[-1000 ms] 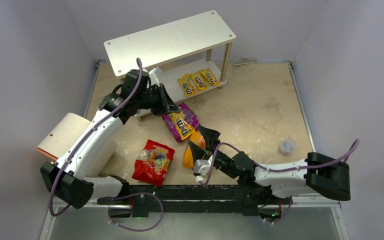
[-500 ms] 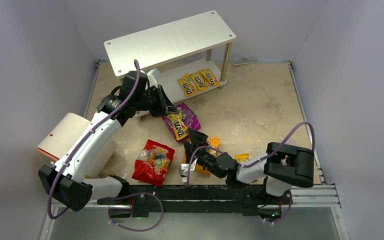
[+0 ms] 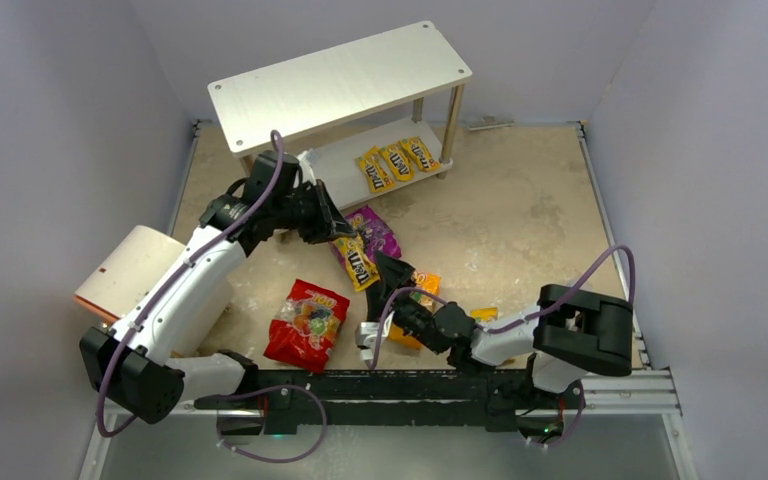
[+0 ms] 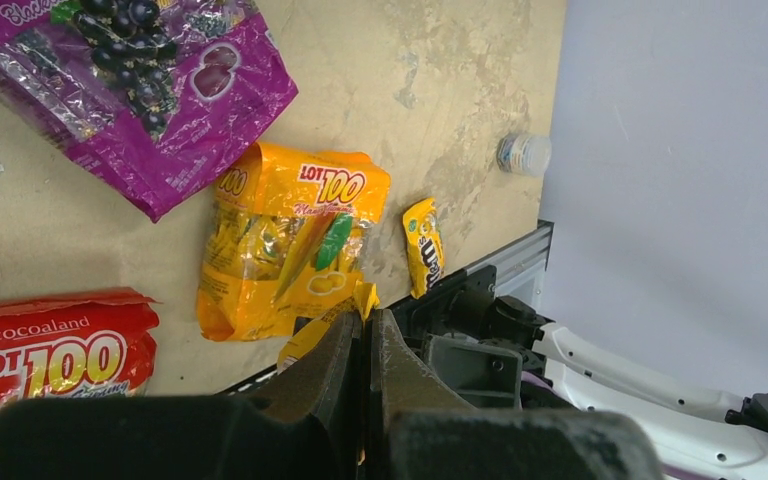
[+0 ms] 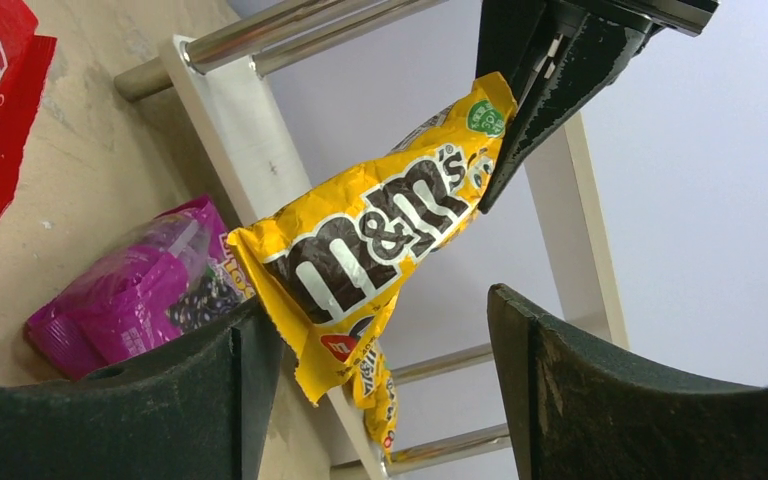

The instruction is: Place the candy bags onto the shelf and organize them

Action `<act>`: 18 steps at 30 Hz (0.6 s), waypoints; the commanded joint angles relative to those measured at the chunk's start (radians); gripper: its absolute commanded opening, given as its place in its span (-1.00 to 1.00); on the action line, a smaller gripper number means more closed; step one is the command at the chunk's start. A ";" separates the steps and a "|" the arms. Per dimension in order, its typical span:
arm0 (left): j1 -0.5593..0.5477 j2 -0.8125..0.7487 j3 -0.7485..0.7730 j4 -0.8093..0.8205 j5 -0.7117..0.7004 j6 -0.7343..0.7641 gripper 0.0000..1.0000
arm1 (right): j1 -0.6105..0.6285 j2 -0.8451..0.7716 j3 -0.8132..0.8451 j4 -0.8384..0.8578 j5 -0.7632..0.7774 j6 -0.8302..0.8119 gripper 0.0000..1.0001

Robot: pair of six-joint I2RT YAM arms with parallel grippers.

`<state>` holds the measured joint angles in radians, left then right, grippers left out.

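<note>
The packet point(image 3: 357, 262), clamped in the left gripper point(image 3: 333, 229), is now drawn nearer, away from the shelf point(image 3: 340, 80), and hung between the right gripper's point(image 5: 375, 310) parted, closing jaws, suggesting a handover.

Yellow packet point(image 5: 380, 250), purple pouch point(image 4: 160, 110), white shelf point(image 3: 340, 75).

Diffuse overhead light, even and moderately bright; the top board of the shelf point(image 3: 340, 80) reads brightest and softly shades its lower tier. In the left wrist view the purple pouch point(image 4: 160, 110) shows mild glare, and the near left gripper point(image 4: 366, 325) looks soft, perhaps defocused.
</note>
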<state>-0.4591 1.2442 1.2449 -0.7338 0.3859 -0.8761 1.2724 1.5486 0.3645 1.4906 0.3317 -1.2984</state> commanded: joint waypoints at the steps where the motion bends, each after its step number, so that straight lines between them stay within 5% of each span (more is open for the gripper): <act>1: 0.005 -0.014 -0.008 0.022 -0.009 -0.026 -1.00 | 0.007 -0.032 0.030 0.419 0.006 0.013 0.44; 18: 0.005 0.018 -0.033 0.037 -0.027 -0.046 -1.00 | 0.006 -0.036 0.019 0.395 -0.081 0.069 0.38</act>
<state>-0.4572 1.2625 1.2190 -0.7132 0.3622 -0.9039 1.2743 1.5024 0.3634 1.4937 0.2844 -1.2369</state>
